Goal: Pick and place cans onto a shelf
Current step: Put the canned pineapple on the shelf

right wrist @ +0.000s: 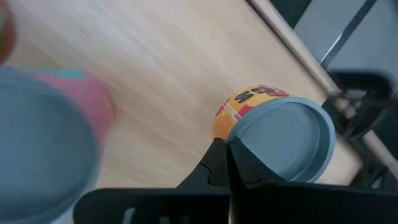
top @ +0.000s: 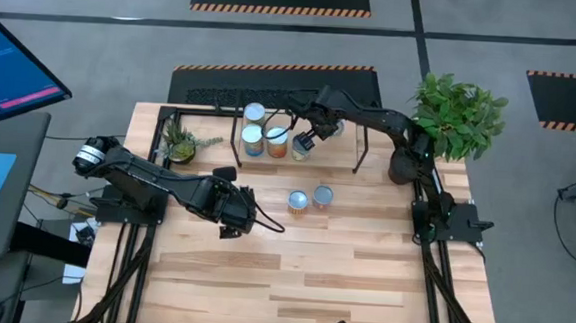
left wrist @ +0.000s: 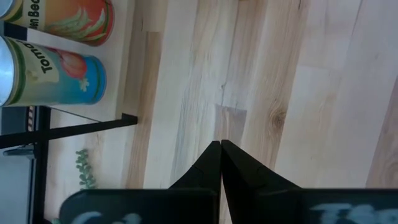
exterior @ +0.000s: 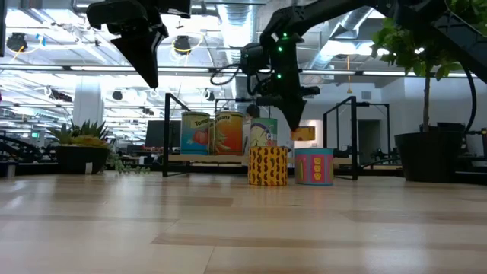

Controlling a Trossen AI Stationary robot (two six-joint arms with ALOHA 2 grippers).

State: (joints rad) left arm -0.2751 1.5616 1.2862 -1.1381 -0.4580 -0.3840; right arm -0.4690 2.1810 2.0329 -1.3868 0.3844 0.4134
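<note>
I see the left gripper [top: 249, 217] clenched on nothing, raised over bare table [top: 361, 276]. The right gripper [top: 300, 142] is clenched and empty above the shelf [top: 347, 143], just beside a blue-topped can [right wrist: 283, 140]. 2 cans [top: 309, 199] stand on the table; the others [top: 264, 137] are on the shelf.

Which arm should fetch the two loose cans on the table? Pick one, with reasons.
Left, probably. The left gripper, shut, hangs above bare planks beside the yellow patterned can and teal-and-pink can. The right gripper, shut, is over the low light-wood shelf.
</note>
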